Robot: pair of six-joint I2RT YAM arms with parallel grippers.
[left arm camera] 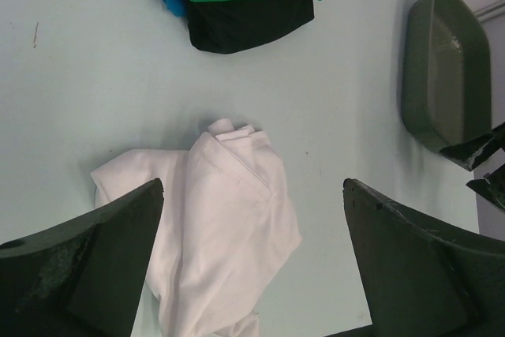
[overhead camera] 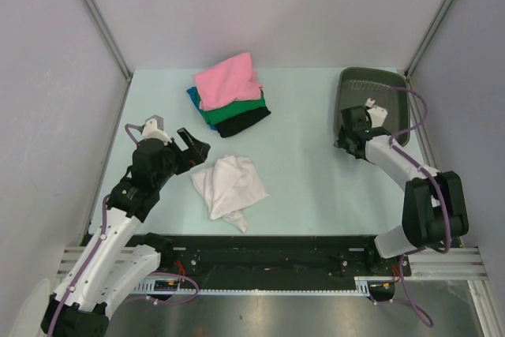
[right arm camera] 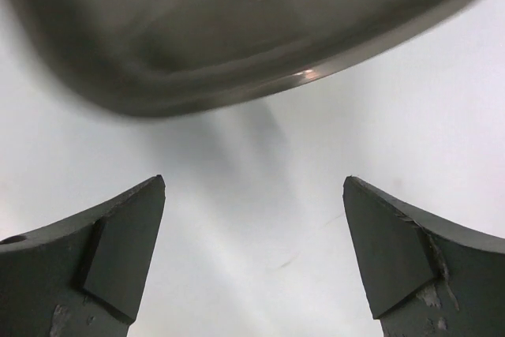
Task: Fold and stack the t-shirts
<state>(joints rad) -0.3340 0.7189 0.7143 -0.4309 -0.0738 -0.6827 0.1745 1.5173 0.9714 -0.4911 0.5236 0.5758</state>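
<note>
Hovering at left, the left claw (overhead camera: 192,144) is spread wide and grips nothing. It points at the white shirt (overhead camera: 229,185), which lies crumpled on the table (overhead camera: 308,187) just beside it. The wrist view shows that shirt directly below the gap of the claw.

Behind, well apart, sits the stack: pink shirt (overhead camera: 227,78) on top, with blue shirt (overhead camera: 192,97), green shirt (overhead camera: 237,108) and black shirt (overhead camera: 245,123) showing beneath.

At right, the right claw (overhead camera: 349,133) is likewise wide open and empty, at the near edge of the tray (overhead camera: 394,84).

Risk, as I judge it: a pinch into the bunched folds may catch several layers, so the shirt lifts as a lump instead of spreading flat.

Hidden: collar and sleeves cannot be picked out in the heap. The blue shirt is mostly covered. The right wrist view is blurred, so the tray's inside is unclear.
</note>
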